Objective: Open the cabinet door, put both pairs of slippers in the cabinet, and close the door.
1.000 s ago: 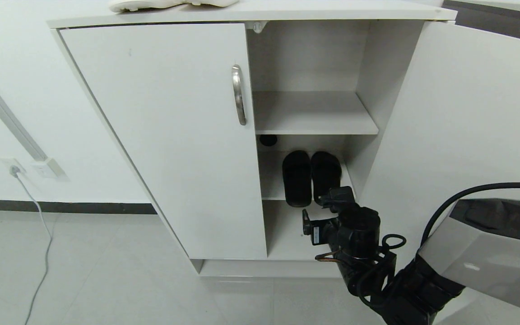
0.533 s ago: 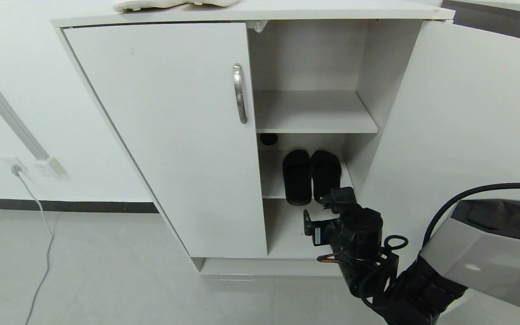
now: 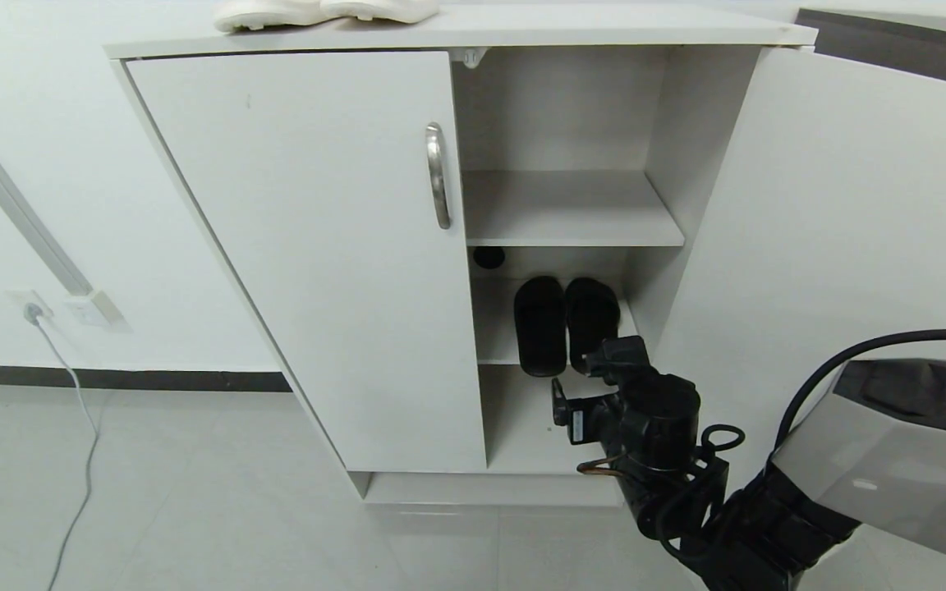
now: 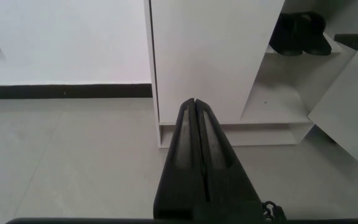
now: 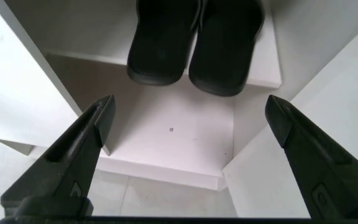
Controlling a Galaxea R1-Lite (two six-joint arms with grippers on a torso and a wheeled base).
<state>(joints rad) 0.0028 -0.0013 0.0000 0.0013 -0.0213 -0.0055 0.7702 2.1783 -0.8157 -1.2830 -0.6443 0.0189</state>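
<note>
The black slippers (image 3: 565, 324) are set on the middle shelf (image 3: 493, 328) of the cabinet (image 3: 300, 246). The right claw (image 3: 586, 377), spread wide and empty, has hardly been shifted from just before them. The white slippers (image 3: 325, 11) are left on top, to be fetched next.

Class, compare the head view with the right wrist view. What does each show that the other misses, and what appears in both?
Head view only: the white slippers on top of the cabinet, the closed left door with its metal handle, the upper shelf, and the wall socket.
Right wrist view only: the right gripper seen from behind, its fingers spread wide apart.
Both: the black slippers side by side on the middle shelf, the bottom shelf below, and the open right door.
</note>
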